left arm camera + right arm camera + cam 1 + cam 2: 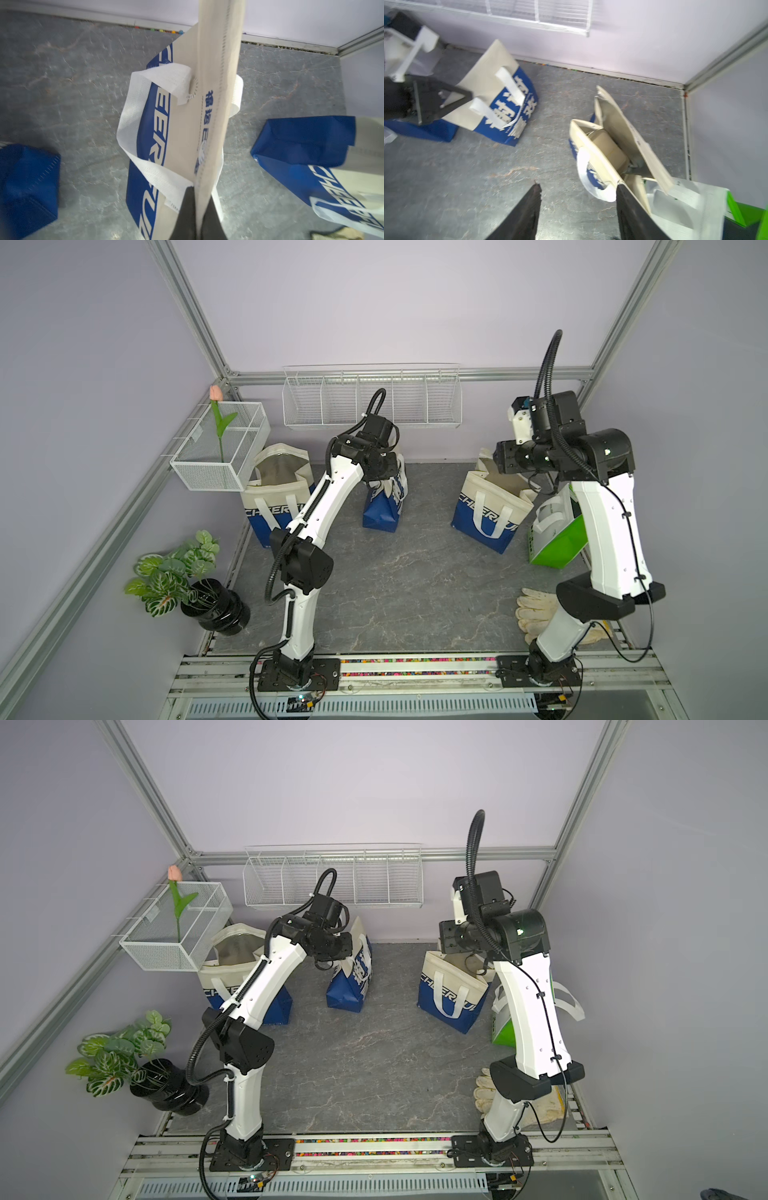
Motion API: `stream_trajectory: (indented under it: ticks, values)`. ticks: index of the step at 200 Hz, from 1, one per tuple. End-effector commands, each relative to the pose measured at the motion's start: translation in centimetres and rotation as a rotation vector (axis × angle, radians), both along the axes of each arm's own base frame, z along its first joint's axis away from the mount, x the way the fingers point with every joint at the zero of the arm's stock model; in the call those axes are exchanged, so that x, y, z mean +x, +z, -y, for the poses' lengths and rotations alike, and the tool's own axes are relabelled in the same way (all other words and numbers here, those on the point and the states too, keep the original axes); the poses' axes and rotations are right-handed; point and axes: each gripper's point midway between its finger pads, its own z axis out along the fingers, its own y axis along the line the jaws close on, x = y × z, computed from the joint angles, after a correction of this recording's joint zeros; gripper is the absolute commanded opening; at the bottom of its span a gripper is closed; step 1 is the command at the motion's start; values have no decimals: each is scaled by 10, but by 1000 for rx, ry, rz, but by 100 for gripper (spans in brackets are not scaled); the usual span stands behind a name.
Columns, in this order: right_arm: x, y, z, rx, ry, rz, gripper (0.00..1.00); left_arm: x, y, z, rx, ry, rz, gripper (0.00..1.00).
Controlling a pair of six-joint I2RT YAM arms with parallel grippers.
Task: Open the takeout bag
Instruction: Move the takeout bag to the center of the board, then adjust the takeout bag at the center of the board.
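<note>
The takeout bag (384,506) (349,986) stands at the back middle of the grey table, blue at the bottom and cream above, with its top pressed flat together. My left gripper (200,191) is shut on the bag's upper edge (218,62), and cream fabric runs up between the two dark fingers. White handles (133,116) hang loose on both sides. The right wrist view shows the same bag (500,99) with a left finger (446,97) on its top corner. My right gripper (578,187) is open above the table with nothing between its fingers.
An open blue-and-cream bag (490,510) (612,145) with a cardboard box inside stands right of the middle bag, a green bag (557,539) beside it. Another open bag (278,489) stands left. Gloves (536,610), a potted plant (178,572), a wire basket (220,448) and a wall rack (370,398) line the edges.
</note>
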Motion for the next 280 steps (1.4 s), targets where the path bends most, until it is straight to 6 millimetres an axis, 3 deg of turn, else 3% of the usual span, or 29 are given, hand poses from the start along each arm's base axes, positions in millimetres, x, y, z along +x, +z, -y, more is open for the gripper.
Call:
stream_trajectory:
  ticks: [1,31,46,68,94,133,159,185,208,248,280]
  values:
    - [-5,-17,-51,45,117,-5,65,-34,41,30,-271,1,4,0]
    - [-14,-44,-89,78,160,-32,71,-66,29,54,-431,33,-47,0]
    - [-14,-57,-96,102,148,-58,83,-77,24,62,-486,38,-67,21]
    - [-15,-72,-106,130,156,-90,85,-84,28,59,-497,36,-65,44]
    - [-10,-83,-107,112,135,-111,85,-89,48,44,-452,18,-16,56]
    - [-5,-87,-126,134,173,-144,85,-82,52,-5,-454,112,1,54]
    - [7,-100,-122,48,120,-167,81,-70,57,-35,-538,171,57,41]
    - [14,-107,-117,-1,88,-167,76,-69,80,-21,-688,63,102,37]
    - [14,-118,-125,15,110,-205,53,-67,93,-4,-802,-8,107,39]
    - [9,-133,-136,42,144,-249,30,-58,81,14,-855,-62,45,43]
    - [10,-134,-132,49,147,-243,25,-52,66,24,-885,-82,11,43]
